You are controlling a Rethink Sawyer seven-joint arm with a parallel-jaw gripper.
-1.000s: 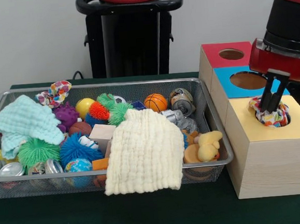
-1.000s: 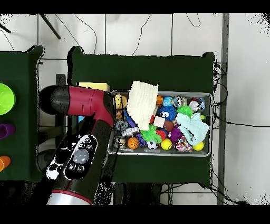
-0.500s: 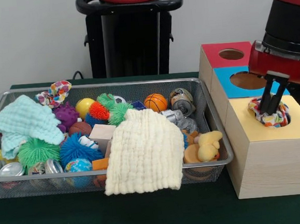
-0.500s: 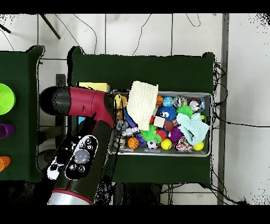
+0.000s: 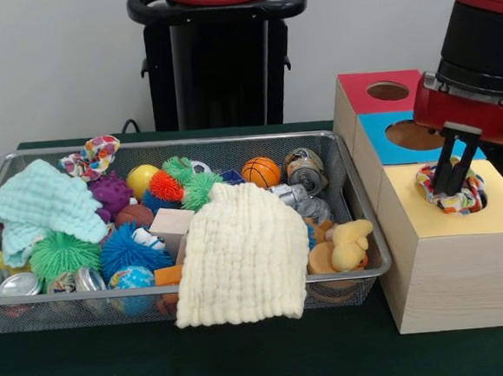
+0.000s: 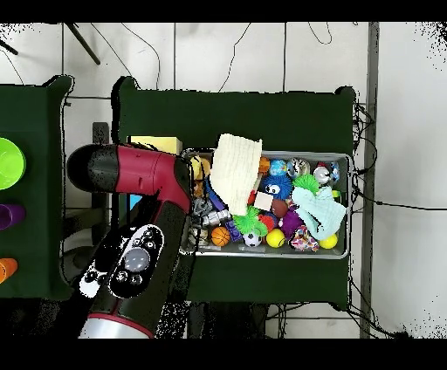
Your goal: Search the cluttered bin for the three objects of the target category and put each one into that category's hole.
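Scrunchie (image 5: 450, 191), multicoloured fabric: sits bunched in the mouth of the round hole (image 5: 477, 198) in the yellow box (image 5: 453, 259), part above the rim, not yet dropped through. Hand (image 5: 455, 174): two dark fingers (image 5: 443, 169) standing in the middle of the fabric, close together; whether they grip the cloth or merely rest in it cannot be told. In the overhead view the arm (image 6: 131, 249) covers the boxes and the hand.

Blue box (image 5: 404, 137) and red box (image 5: 375, 91): just behind the yellow one, each with its own hole, both untouched.

Step in hand, by judgement: delivery of this item. To do it well, the fabric should be pressed straight down at the centre until it clears the rim, the fingers parted only when it is free to fall, then lifted vertically so no loop snags and comes back out.

Wire bin (image 5: 178, 146): beside the boxes on the green counter (image 5: 248, 362). Holds a second scrunchie (image 5: 94, 155) at its far rim, a cream cloth (image 5: 242, 254) draped over the near rim, a pale green cloth (image 5: 42, 204), spiky balls, tins, a toy duck (image 5: 347, 243).
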